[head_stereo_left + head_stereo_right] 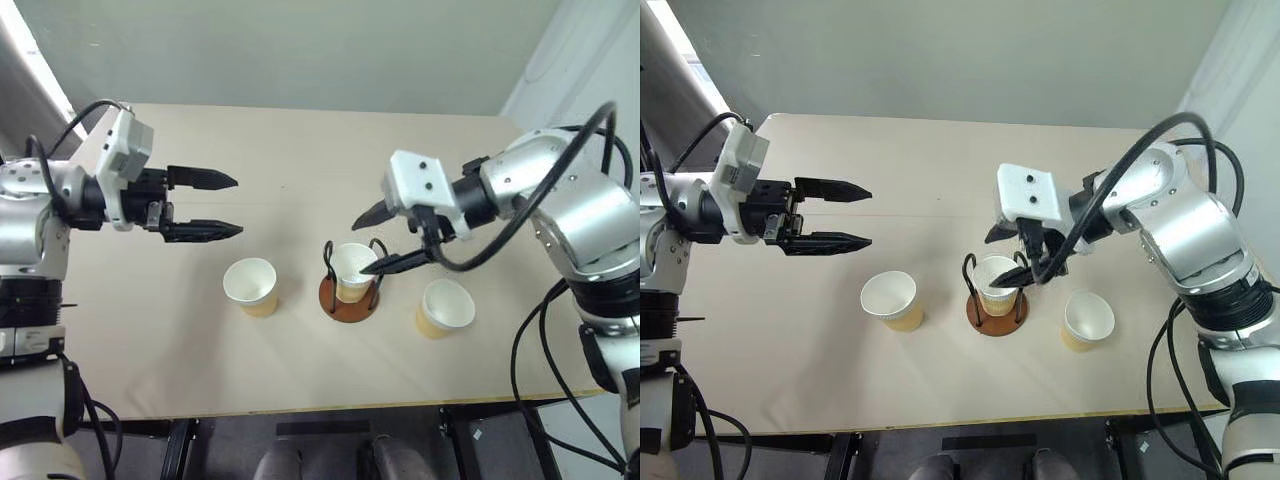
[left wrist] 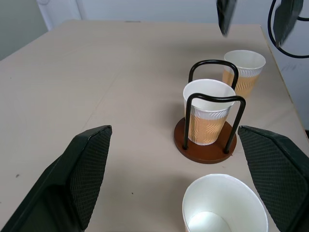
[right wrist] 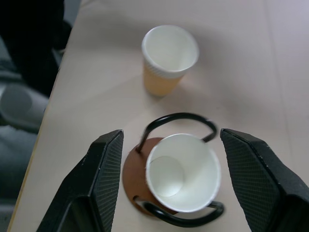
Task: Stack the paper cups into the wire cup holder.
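A beige table (image 1: pixel 300 150) is seen from above in the head views, with the holder (image 1: pixel 349 297) set just below the centre of the frame. One cup (image 1: pixel 352 270) stands upright inside the holder, between its two black wire loops, on the reddish-brown base. A second cup (image 1: pixel 251 286) stands upright on the table to the left of the holder, apart from it, and a third cup (image 1: pixel 445 307) stands to the right of the holder, slightly lower in the frame and also apart from it. All three cups are seen with their open mouths up. The right gripper (image 1: pixel 378 240) is held just above the cup in the holder, reaching in from the right of the frame and angled downward; its jaws are spread, and in the right wrist view the two fingers (image 3: pixel 104 179) are seen on either side of the cup with a clear gap to its rim, so nothing is pinched. The left gripper (image 1: pixel 222 205) is held over bare table at the left of the frame, above and to the upper left of the second cup, pointing toward the centre; its jaws are spread wide and nothing is held between them. In the left wrist view the holder, with its cup, is seen beyond the spread fingers (image 2: pixel 82 174).
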Controlling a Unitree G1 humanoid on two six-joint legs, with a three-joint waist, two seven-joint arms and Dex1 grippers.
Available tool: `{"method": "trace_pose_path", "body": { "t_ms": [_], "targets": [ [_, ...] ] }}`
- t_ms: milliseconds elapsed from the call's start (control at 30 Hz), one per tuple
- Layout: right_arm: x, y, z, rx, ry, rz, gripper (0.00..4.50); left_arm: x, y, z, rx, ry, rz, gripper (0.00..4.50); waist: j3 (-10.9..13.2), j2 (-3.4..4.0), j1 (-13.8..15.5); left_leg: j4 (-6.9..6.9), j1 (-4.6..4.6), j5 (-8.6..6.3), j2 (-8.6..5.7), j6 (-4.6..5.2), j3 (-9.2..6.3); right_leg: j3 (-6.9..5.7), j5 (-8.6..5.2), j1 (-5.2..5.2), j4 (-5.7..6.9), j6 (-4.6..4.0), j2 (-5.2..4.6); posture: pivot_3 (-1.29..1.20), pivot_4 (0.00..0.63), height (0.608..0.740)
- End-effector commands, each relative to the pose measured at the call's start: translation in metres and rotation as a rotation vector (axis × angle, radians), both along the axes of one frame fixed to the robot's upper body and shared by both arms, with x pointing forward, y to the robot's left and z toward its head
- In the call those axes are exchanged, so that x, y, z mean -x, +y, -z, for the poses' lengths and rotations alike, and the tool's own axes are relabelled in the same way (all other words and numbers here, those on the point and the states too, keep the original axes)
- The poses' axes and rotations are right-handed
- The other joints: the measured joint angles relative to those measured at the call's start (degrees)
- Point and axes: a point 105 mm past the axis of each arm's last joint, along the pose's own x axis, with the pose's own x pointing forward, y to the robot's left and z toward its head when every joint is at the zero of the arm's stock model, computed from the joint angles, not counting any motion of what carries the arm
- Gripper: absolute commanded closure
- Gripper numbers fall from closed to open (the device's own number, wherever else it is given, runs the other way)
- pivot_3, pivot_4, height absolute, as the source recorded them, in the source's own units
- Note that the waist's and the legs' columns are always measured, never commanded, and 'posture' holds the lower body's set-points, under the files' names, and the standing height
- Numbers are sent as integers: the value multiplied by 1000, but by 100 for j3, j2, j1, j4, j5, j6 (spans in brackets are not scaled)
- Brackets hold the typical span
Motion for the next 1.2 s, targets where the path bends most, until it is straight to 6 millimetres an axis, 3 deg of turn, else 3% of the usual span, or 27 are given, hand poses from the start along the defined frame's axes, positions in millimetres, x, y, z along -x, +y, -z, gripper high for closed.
{"method": "trace_pose_path", "body": {
  "t_ms": [33,600,867,1200],
  "targets": [
    [9,-18,-11,-19,-6,21,1228,7,1,-15,13,-60,1,0,-1,-1,11,0,0,0,0,0,0,0,0,1,-1,0,0,0,150,740],
    [42,-83,57,269,118,47,1228,6,-3,-14,23,-56,11,0,-3,-5,42,11,-1,0,-2,0,5,2,0,7,5,3,0,0,150,740],
    [29,-107,86,398,67,81,1228,5,-4,-15,26,-58,13,0,-3,-6,48,30,2,-4,-1,7,4,3,3,15,14,8,0,0,150,740],
    [16,-112,111,468,36,73,1228,6,-10,-17,44,-63,38,0,-5,-8,49,48,3,-7,-2,13,6,4,9,26,13,19,-1,0,150,740]
  ]
}}
